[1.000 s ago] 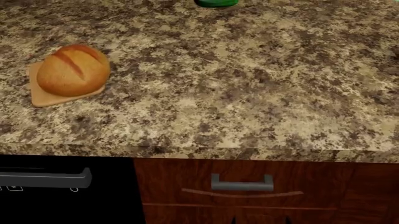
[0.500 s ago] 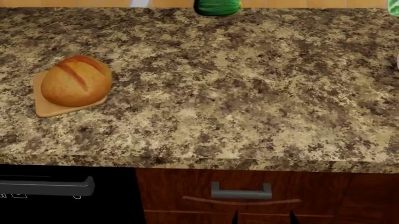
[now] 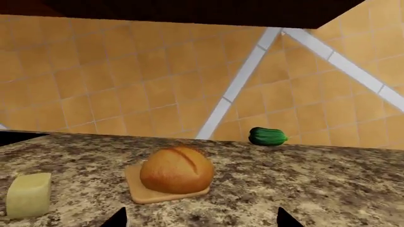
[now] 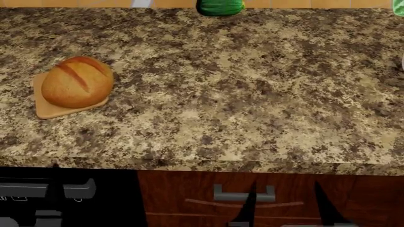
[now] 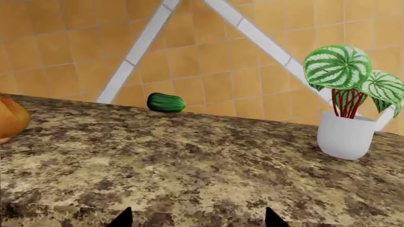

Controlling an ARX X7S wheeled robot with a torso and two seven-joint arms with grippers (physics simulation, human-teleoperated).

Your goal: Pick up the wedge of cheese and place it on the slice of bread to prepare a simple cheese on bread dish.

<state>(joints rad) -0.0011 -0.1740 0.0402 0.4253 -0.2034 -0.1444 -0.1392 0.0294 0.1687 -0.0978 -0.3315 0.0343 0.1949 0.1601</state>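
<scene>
The slice of bread [image 4: 77, 81], a round golden loaf on a tan slab, sits at the counter's left; it also shows in the left wrist view [image 3: 177, 170] and at the edge of the right wrist view [image 5: 7, 124]. The wedge of cheese [image 3: 28, 195], a pale-yellow block, stands on the counter beside the bread, apart from it; it is out of the head view. My left gripper [image 3: 202, 221] is open and empty, short of the bread. My right gripper [image 4: 285, 210] is open and empty, low in front of the drawer, and also shows in its own wrist view [image 5: 197, 220].
A dark green zucchini [image 4: 220, 6] lies at the counter's back by the tiled wall. A white pot with a striped-leaf plant [image 5: 344, 137] stands at the far right. Below the counter edge are a wooden drawer with a grey handle [image 4: 244, 194] and a black oven with its handle [image 4: 44, 189].
The head view tilted up slightly, then held. My right gripper's dark fingers have risen further into view in front of the drawer. The bread has not moved.
</scene>
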